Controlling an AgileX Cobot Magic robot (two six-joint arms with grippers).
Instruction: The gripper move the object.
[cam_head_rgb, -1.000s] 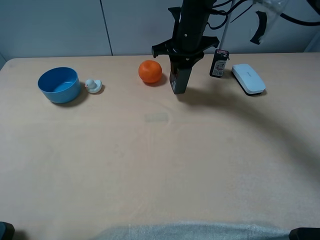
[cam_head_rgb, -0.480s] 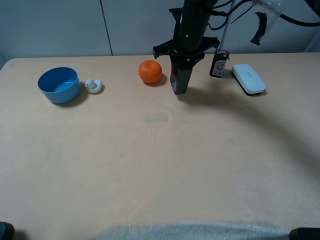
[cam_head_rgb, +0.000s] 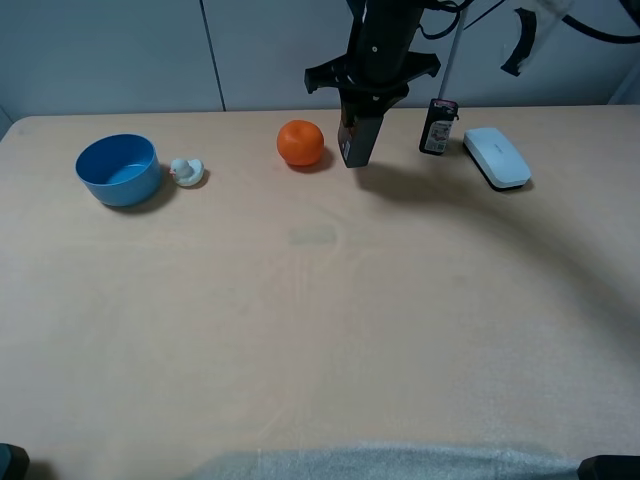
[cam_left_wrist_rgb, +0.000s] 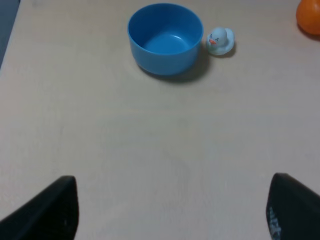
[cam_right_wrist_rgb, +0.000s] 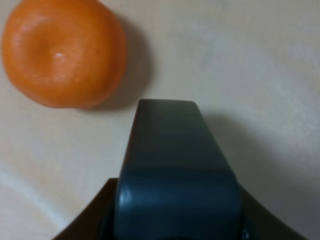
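Note:
The object, a tall dark grey-black rectangular box, hangs upright from my right gripper, which is shut on its upper part. It hovers just above the table, right of the orange ball. In the right wrist view the box fills the lower middle, seen from above, with the orange ball close beside it. My left gripper is open and empty over bare table, only its two black fingertips showing.
A small black packet with a red-white label and a white flat device lie right of the box. A blue bowl and a small white duck sit at the far left; they also show in the left wrist view.
The right gripper has lifted the box off the table and carried it slightly toward the back edge. The left arm has not moved.

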